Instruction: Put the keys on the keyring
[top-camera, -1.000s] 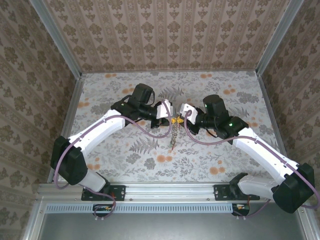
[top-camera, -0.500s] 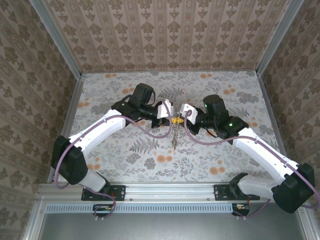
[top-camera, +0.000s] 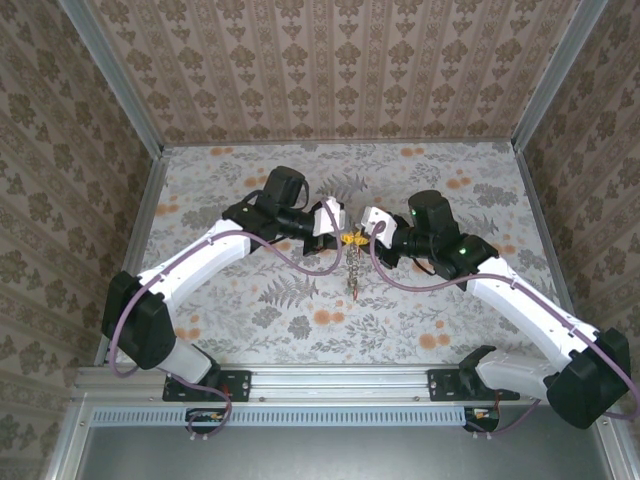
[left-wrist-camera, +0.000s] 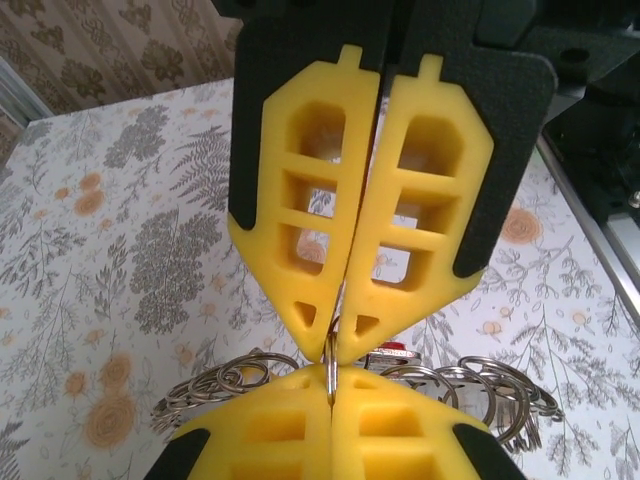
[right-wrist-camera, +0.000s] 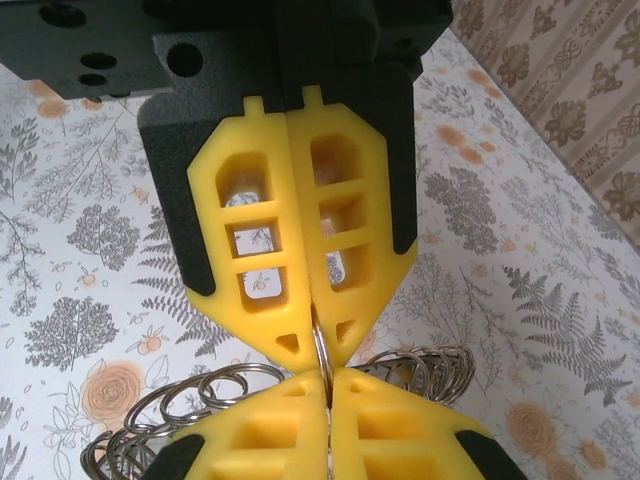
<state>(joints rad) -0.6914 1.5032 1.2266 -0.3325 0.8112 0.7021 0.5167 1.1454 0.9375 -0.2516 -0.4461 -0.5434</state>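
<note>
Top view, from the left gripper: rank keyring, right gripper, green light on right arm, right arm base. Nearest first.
1. keyring: pinched by the left gripper, centre.
2. right gripper: tip to tip, just right.
3. green light: farther right, on that arm.
4. right arm base: near edge, far right.

The left gripper (top-camera: 337, 229) and right gripper (top-camera: 364, 224) meet tip to tip over the middle of the table (top-camera: 240, 320). The keyring (top-camera: 352, 268) sits between their tips and runs toward the near edge.
</note>
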